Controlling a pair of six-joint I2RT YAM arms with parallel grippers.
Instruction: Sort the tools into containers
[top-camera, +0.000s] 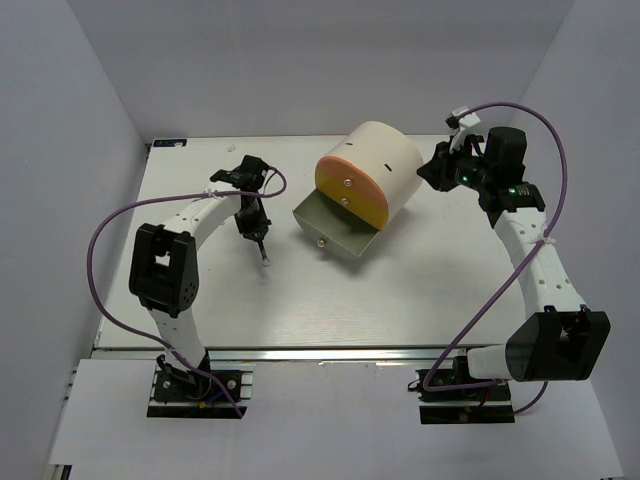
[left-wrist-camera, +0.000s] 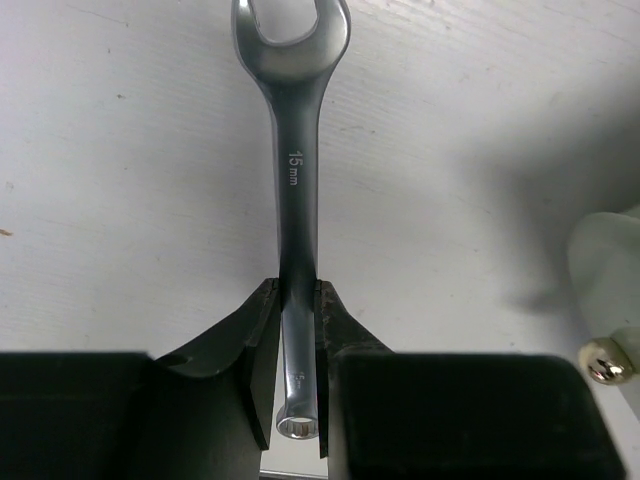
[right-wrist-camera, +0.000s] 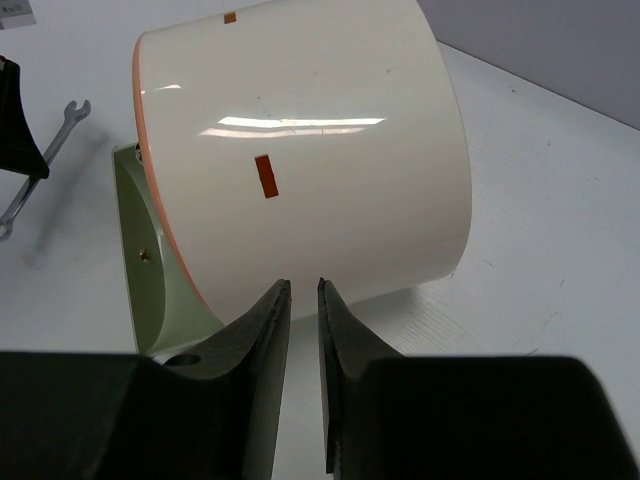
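We are clamping the wrench (left-wrist-camera: 297, 200) by its ring end in our left end effector (left-wrist-camera: 297, 345), above the table (top-camera: 300, 300), its long axis running straight out ahead. The open grey drawer (top-camera: 335, 228) is lying to our right, nearer this arm, while our right end effector (right-wrist-camera: 303, 330) is hovering almost closed and empty to the right of the cabinet (right-wrist-camera: 320, 150).

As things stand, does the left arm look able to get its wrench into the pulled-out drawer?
Probably yes. The left pincer grips the wrench, and bare table lies between it and the open drawer. The right pincer sits to the right of the cabinet, out of the way.

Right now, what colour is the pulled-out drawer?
Pale grey-green drawer, clearest in the top external view.
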